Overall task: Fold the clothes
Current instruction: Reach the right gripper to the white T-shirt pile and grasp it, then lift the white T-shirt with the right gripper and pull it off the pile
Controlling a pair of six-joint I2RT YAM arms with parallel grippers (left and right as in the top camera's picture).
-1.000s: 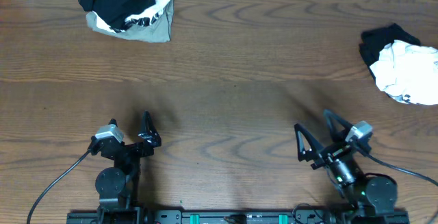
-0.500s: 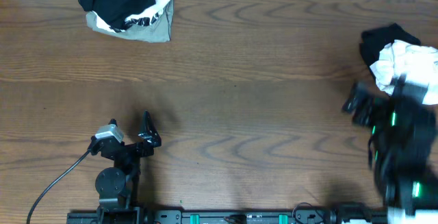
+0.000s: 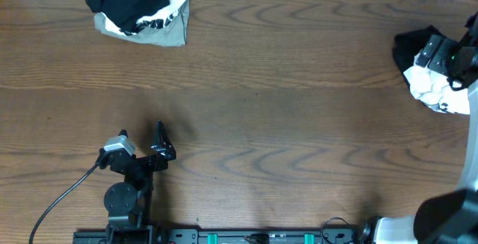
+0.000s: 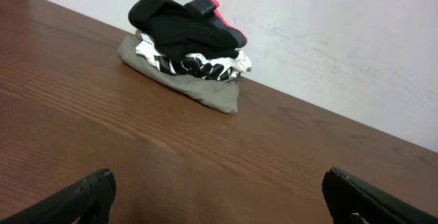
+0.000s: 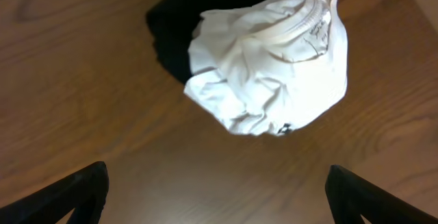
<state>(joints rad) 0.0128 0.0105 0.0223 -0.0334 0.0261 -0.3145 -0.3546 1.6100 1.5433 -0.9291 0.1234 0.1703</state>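
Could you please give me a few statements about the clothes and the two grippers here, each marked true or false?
1. The right gripper is open above the crumpled white garment. True.
2. The left gripper is shut on a piece of clothing. False: it is open and empty, well apart from the pile at the far edge of the table.
3. The white garment lies neatly folded. False: it is crumpled, lying against a black garment.
4. In the pile, black cloth lies on top and olive-grey cloth at the bottom. True.
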